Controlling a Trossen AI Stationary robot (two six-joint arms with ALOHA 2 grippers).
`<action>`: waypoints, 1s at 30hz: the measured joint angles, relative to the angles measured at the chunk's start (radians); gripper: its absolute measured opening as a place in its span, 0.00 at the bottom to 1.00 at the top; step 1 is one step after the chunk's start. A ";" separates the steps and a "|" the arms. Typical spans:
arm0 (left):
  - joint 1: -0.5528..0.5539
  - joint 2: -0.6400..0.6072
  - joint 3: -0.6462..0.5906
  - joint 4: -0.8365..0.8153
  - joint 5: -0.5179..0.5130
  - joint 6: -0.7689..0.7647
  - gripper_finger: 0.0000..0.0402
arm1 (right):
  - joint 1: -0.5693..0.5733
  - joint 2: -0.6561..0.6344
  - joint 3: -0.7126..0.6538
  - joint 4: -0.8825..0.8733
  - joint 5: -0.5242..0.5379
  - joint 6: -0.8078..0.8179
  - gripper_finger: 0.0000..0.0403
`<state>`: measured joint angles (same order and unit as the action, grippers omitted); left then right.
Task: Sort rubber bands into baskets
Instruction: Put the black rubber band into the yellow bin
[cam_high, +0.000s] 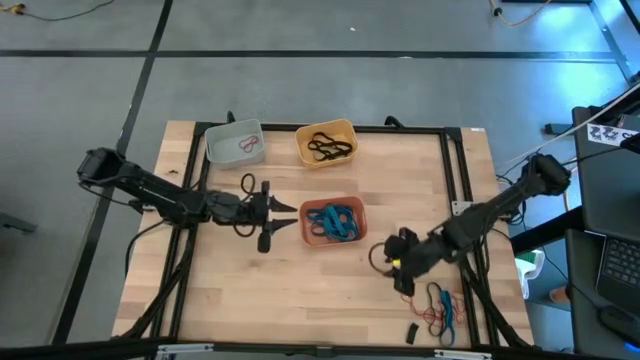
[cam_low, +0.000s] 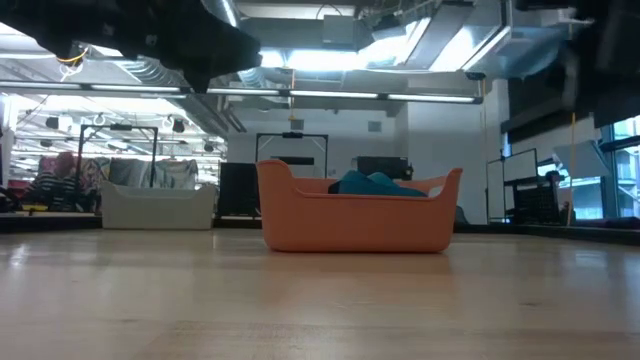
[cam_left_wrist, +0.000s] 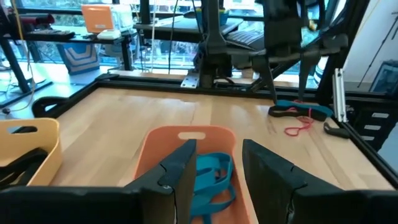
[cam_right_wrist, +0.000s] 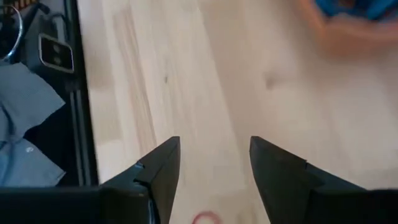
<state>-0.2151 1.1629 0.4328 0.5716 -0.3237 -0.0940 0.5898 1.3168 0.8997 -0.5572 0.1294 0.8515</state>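
Observation:
The salmon-red basket (cam_high: 333, 222) holds several blue rubber bands (cam_left_wrist: 211, 177) and stands mid-table. The yellow-orange basket (cam_high: 326, 143) holds black bands. The grey-white basket (cam_high: 235, 142) holds a red band. Loose red and blue bands (cam_high: 440, 310) lie near the front right corner. My left gripper (cam_high: 290, 216) is open and empty. It hovers at the salmon basket's left end and points toward it (cam_left_wrist: 214, 186). My right gripper (cam_high: 402, 272) is open and empty above bare table (cam_right_wrist: 214, 180), between the salmon basket and the loose bands. A bit of red band (cam_right_wrist: 205, 218) shows below it.
A black metal frame (cam_high: 455, 160) runs around the tabletop. A small dark object (cam_high: 411, 331) lies near the front edge. Bare wood lies between the salmon basket and the front edge. In the low view the salmon basket (cam_low: 355, 215) stands in front of the grey-white one (cam_low: 158, 205).

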 joint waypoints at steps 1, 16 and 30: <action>-0.003 0.000 0.000 0.004 0.000 0.000 0.32 | 0.018 0.013 0.000 -0.005 -0.002 0.039 0.48; -0.035 0.000 0.000 0.024 -0.001 -0.009 0.32 | 0.251 0.175 0.000 -0.261 -0.105 0.431 0.48; -0.035 0.000 0.000 0.024 -0.001 -0.030 0.32 | 0.464 0.175 0.000 -0.422 -0.091 0.706 0.48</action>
<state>-0.2501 1.1625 0.4328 0.5961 -0.3248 -0.1242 1.0540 1.4914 0.8997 -0.9789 0.0389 1.5571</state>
